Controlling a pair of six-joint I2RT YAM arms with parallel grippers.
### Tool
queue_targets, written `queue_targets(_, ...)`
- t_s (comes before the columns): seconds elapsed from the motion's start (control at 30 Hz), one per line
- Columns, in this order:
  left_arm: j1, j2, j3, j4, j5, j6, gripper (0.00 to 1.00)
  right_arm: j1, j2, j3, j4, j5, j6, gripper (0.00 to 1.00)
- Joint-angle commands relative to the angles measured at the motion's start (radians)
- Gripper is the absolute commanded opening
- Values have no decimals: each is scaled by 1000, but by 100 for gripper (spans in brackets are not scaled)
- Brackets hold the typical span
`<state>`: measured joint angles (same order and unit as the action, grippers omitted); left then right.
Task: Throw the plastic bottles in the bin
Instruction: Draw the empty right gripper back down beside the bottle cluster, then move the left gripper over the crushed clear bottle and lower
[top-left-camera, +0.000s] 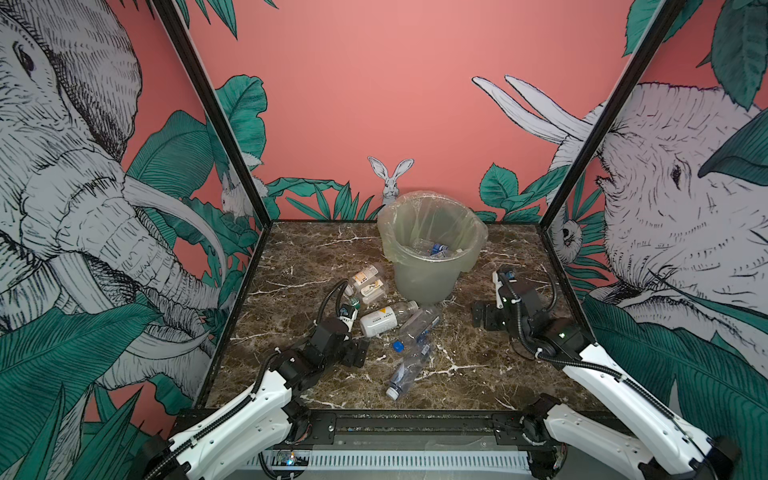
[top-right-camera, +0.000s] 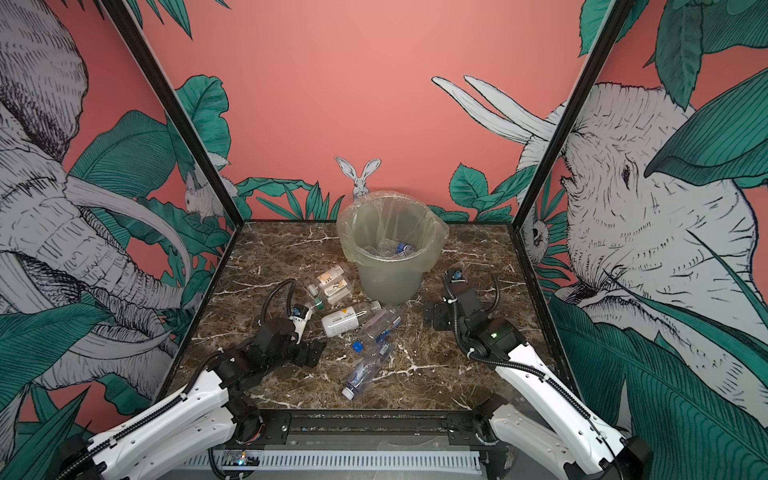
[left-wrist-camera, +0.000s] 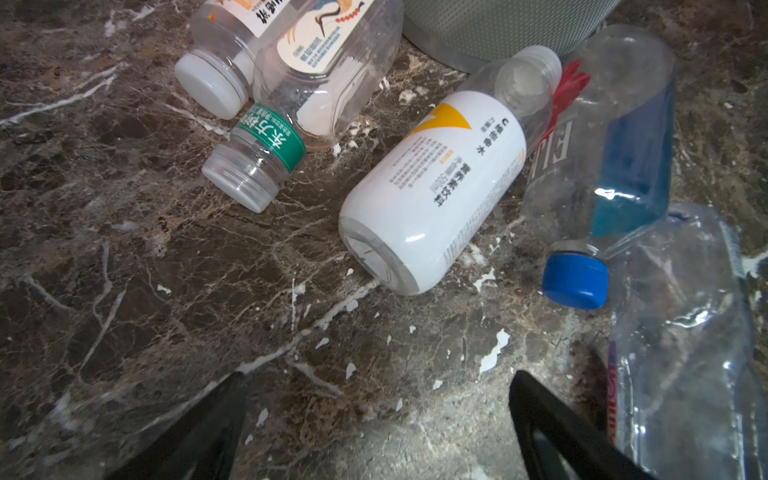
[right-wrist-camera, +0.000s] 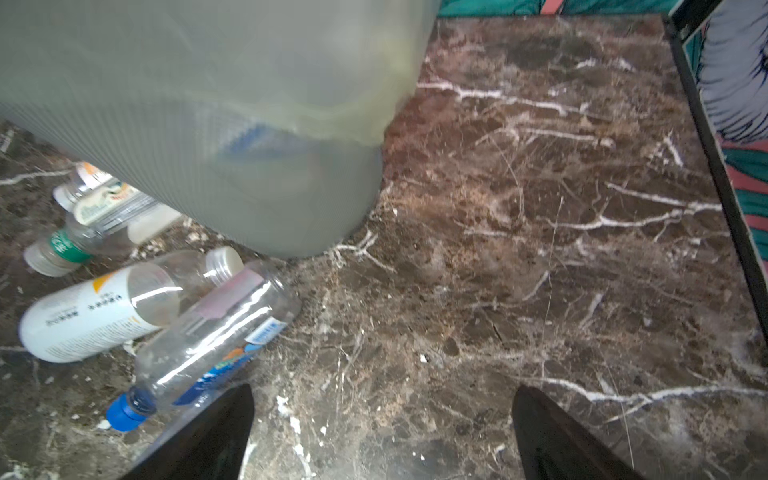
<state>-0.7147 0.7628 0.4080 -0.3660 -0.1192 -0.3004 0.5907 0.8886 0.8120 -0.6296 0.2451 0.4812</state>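
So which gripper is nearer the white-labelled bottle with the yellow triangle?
Left. The left gripper is just short of the white-labelled bottle; the right gripper is farther, past the blue-capped bottle.

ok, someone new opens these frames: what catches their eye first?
Probably the loud mural of elephants and leaves on the pink walls. Next, the pale green bin at the back of the marble table, a few bottles already inside, with a heap of clear plastic bottles lying just in front, toward the left. The left gripper and right gripper sit low either side of the heap, jaws open and empty.
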Motion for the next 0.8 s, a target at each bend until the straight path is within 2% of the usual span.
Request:
queue_targets(0.0,-2,15,52,-14,34,-17,99,0,-41,-83,-49,-8,60,99)
queue_targets(0.13,-3,63,135,-75,65,-32,97,0,-64,-175,-56,-20,98,99)
queue_targets(0.4,-5,129,296,-201,89,-40,97,0,-14,-271,-34,-18,118,99)
queue_targets(0.77,-40,244,496,-387,115,-30,97,-2,50,-269,-8,-1,108,99)
